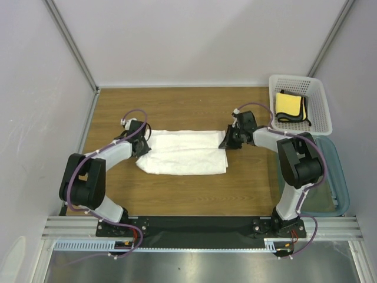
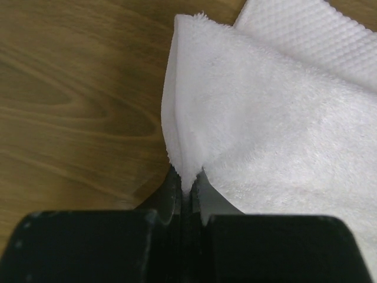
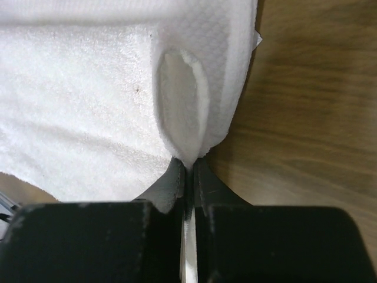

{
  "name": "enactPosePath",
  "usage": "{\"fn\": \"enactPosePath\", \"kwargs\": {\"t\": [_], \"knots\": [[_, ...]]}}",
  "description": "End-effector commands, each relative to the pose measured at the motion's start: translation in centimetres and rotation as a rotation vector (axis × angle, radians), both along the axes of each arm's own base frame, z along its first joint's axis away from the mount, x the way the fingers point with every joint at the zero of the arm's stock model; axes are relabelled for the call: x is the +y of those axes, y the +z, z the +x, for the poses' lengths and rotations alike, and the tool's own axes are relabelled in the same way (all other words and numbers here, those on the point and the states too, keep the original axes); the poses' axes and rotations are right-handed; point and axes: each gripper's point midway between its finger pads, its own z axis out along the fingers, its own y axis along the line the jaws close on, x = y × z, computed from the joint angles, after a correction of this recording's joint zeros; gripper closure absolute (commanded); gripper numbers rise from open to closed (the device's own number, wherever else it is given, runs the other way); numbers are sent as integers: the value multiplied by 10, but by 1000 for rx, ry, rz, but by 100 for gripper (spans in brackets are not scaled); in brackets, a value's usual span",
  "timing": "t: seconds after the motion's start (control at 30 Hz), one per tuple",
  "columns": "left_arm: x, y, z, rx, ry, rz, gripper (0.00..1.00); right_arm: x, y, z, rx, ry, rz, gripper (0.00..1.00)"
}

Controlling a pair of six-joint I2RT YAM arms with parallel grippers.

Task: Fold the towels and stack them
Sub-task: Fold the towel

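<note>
White towel (image 1: 184, 152): lies as a long band across the middle of the tabletop (image 1: 177, 194), doubled over on itself.
Handling: likely soft, limp terry that sags between grips; best taken at the end corners.
Left gripper (image 2: 187, 184): pinched tight on the towel's left-end corner.
Right gripper (image 3: 189, 168): clamped on the layered right-end fold.
Yellow towel (image 1: 290, 105): sits in the basket (image 1: 321, 115) at the far right corner.
Open room: bare wood toward the near and far edges; the basket crowds the right edge.

The white towel (image 2: 283, 135) — fluffy terry cloth, one face waffle-textured; table (image 2: 70, 106) — smooth, satin wood grain; basket (image 1: 321, 111) perforated plastic.
</note>
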Motion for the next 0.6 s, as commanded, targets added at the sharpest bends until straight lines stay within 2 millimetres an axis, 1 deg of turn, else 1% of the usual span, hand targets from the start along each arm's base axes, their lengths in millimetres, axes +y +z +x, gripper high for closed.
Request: {"fn": "enactPosePath", "kwargs": {"t": [0.0, 0.07, 0.13, 0.17, 0.2, 0.23, 0.27, 0.3, 0.33, 0.37, 0.4, 0.43, 0.47, 0.5, 0.53, 0.57], "knots": [[51, 3, -24, 49, 108, 184, 99, -21, 10, 4, -48, -95, -59, 100], [53, 4, -26, 56, 106, 189, 96, -27, 12, 4, -63, -94, -92, 100], [53, 5, -24, 58, 108, 190, 90, -31, 17, 6, -69, -83, -126, 93], [53, 6, -23, 58, 109, 193, 88, -33, 18, 6, -72, -59, -145, 88], [54, 9, -21, 63, 108, 199, 86, -34, 18, 1, -43, -36, -153, 75], [54, 10, -19, 67, 102, 206, 80, -30, 33, 12, -66, -21, -139, 67], [54, 13, -17, 69, 98, 214, 75, -33, 39, 15, -72, 2, -148, 58], [55, 20, -12, 70, 94, 223, 68, -34, 46, 14, -63, 14, -157, 45], [55, 24, -10, 71, 95, 231, 54, -32, 65, 26, -106, 14, -153, 37], [56, 30, -7, 63, 98, 237, 49, -36, 76, 33, -132, 6, -162, 30], [54, 41, 1, 38, 94, 231, 45, -40, 90, 37, -161, 6, -171, 22], [52, 50, 4, 19, 90, 221, 31, -45, 115, 53, -224, -20, -176, 20], [47, 59, 8, -7, 76, 196, 25, -49, 128, 60, -251, -34, -178, 18], [43, 68, 13, -34, 55, 181, 21, -63, 143, 69, -287, -67, -185, 15], [42, 76, 15, -56, 51, 171, 14, -73, 157, 79, -325, -96, -195, 13], [40, 88, 16, -88, 49, 156, 7, -84, 180, 93, -383, -131, -203, 12]]}}
